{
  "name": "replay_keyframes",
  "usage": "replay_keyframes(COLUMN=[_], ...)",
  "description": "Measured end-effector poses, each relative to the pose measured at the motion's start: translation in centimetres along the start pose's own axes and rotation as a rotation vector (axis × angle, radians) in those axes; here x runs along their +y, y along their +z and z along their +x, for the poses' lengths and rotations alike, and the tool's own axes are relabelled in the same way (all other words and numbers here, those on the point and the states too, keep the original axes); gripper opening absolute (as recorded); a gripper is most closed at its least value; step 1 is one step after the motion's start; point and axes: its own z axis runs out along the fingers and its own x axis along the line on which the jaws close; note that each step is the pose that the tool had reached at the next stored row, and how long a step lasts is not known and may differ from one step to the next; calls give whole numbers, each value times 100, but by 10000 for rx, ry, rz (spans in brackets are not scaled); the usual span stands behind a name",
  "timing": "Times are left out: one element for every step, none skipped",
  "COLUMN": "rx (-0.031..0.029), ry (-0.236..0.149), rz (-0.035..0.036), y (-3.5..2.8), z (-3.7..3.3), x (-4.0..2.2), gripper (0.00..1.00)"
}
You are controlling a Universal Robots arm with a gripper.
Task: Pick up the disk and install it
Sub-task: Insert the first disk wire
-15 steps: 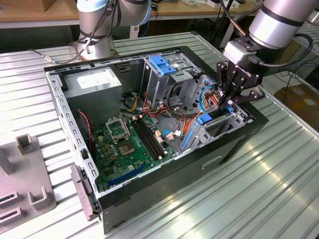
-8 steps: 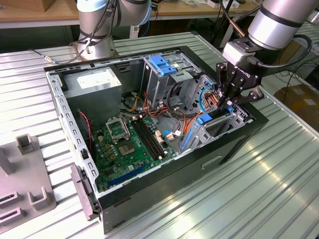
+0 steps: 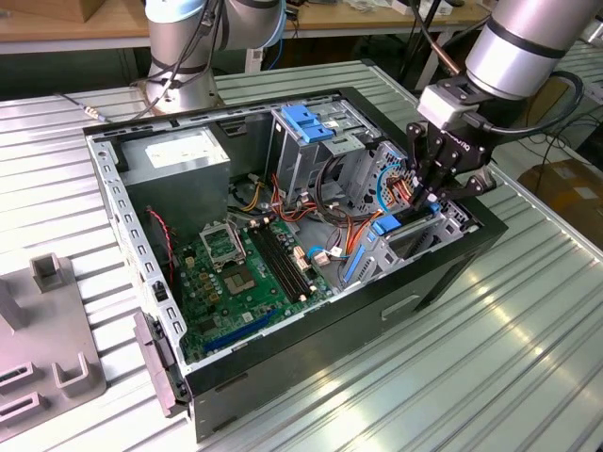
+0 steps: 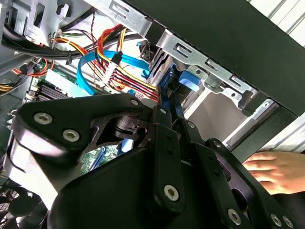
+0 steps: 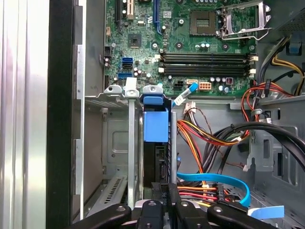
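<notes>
Exterior view, computer case (image 3: 429, 287): open-sided, lying on the ribbed tabletop (image 3: 528, 358), holding a green motherboard (image 3: 240, 273), a power supply (image 3: 179, 155), cable bundles and a metal drive cage with a blue bracket (image 3: 306, 122) on top.
Exterior view, tool (image 3: 429, 193): lowered into the case's corner at the exterior view's right, closed narrowly on the disk (image 3: 400, 221), whose blue rail edge shows in the bay there.
Second wrist view: black tool links in front, a blue data cable (image 4: 102, 55), and a person's hand (image 4: 279, 171) resting outside the case wall.
First wrist view, disk (image 5: 156, 126): standing edge-on in a slot of the metal bay, blue rail uppermost, beside the motherboard (image 5: 190, 43).
</notes>
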Motion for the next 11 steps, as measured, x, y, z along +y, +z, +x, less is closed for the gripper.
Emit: replay_keyframes(rx=[-1, -4, -5, -5, -7, -13, -10, -9, -7, -6, -6], ry=[0, 0, -1, -1, -1, -2, -2, -1, -1, -2, -2], rz=[0, 0, 0, -1, -1, 0, -1, -1, 3, 7, 8], y=[1, 2, 3, 3, 3, 6, 2, -17, -41, -102, -110], z=[0, 0, 0, 0, 0, 0, 0, 0, 0, 0, 0], x=[0, 0, -1, -1, -1, -1, -1, 0, 0, 2, 3], gripper=[16, 16, 16, 16, 16, 18, 18, 24, 24, 24, 24])
